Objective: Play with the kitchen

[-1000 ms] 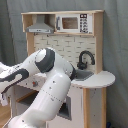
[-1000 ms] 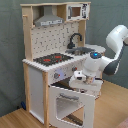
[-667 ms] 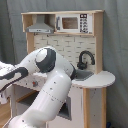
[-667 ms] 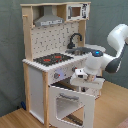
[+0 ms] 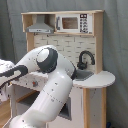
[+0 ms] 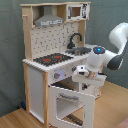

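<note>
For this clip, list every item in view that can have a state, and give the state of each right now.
oven door: open, swung down and outward in the second exterior view.
stovetop: bare, nothing standing on it.
microwave: door shut.
faucet: upright, its spout arching over the sink.
gripper: in front of the kitchen, above the open oven door; grip cannot be told.

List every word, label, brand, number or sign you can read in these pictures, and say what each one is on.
None can be read.
The microwave on the kitchen has a button panel at its side, too blurred to read.
The knob panel below the stovetop shows marks, too small to read.
The arm and its gripper show no legible lettering.
</note>
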